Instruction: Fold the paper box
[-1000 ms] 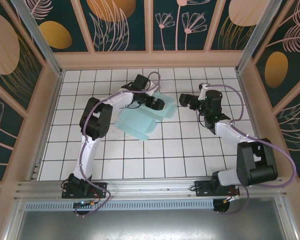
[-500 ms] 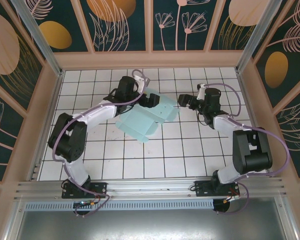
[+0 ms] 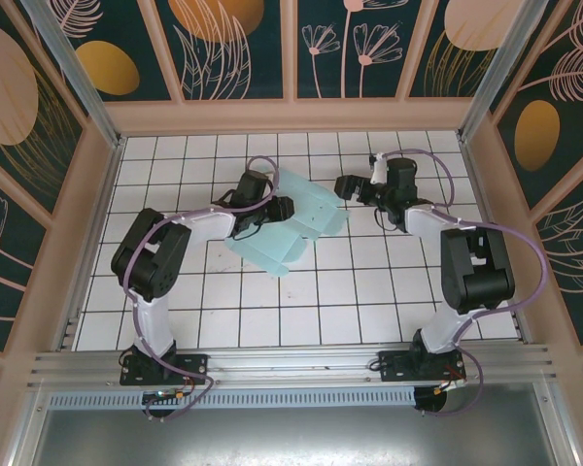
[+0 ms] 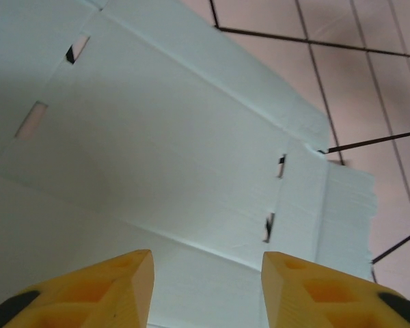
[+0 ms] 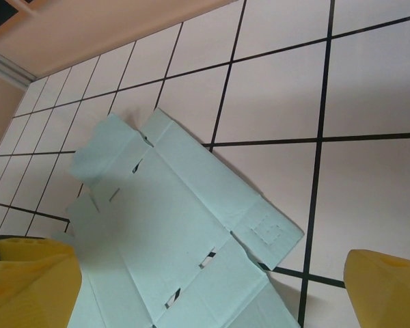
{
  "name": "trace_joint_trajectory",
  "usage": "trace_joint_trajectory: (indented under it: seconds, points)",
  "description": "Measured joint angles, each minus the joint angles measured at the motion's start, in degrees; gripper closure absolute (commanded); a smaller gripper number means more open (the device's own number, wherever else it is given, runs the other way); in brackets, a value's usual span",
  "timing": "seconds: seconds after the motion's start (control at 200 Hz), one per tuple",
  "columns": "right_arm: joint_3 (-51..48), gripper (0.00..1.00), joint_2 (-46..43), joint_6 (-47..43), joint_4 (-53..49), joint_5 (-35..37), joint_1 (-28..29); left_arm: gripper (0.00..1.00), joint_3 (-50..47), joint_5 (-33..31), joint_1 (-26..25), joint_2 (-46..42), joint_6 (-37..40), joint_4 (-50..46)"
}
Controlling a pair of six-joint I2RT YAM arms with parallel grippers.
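Paper box [image 3: 290, 229] lies as an unfolded sheet (slots and creases showing) on the far half of the white tiled table [image 3: 369, 291], between the two grippers. The left gripper [image 4: 206, 270] hangs over the sheet's left part, its yellow fingers apart with nothing clamped. The right gripper [image 5: 212, 266] is near the sheet's right edge, its fingers spread wide.

White-tiled floor [image 3: 350, 291], dark floral wall panels [image 3: 248, 58]

Both arms look the same: left arm [image 3: 199, 221] and right arm [image 3: 428, 218] are white tubes with chunky black joint housings. A lilac cable [image 3: 418, 152] loops back from behind the jaws. The fingers [image 4: 109, 280] are bright yellow wedges, going black behind the tips.
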Motion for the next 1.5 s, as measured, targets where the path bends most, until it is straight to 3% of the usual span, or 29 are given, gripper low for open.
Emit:
trace_joint_trajectory:
  seconds: [0.245,0.625,1.065,1.151,1.291,1.496]
  points:
    - [4.57,0.01,2.93,-1.29,-3.48,-0.90,0.00,0.59,2.62,-0.13,0.13,5.53,8.02,-3.74]
    - [12.50,0.02,8.46,-9.86,-15.82,-5.03,0.00,0.58,3.43,11.28,0.31,5.86,26.16,-7.69]
    - [23.21,0.19,20.39,-21.53,-31.80,-16.81,0.00,0.55,1.81,19.96,0.31,5.09,38.12,-10.14]
    - [25.77,0.25,23.12,-23.43,-32.48,-21.16,0.00,0.56,1.62,20.46,0.31,5.09,38.77,-10.19]
    - [28.76,0.44,26.10,-25.20,-33.29,-25.77,0.00,0.56,1.60,20.48,0.31,5.09,39.50,-10.29]
    - [30.08,0.88,26.45,-26.53,-34.34,-28.06,-0.28,0.54,1.01,20.90,0.31,4.66,39.82,-10.29]
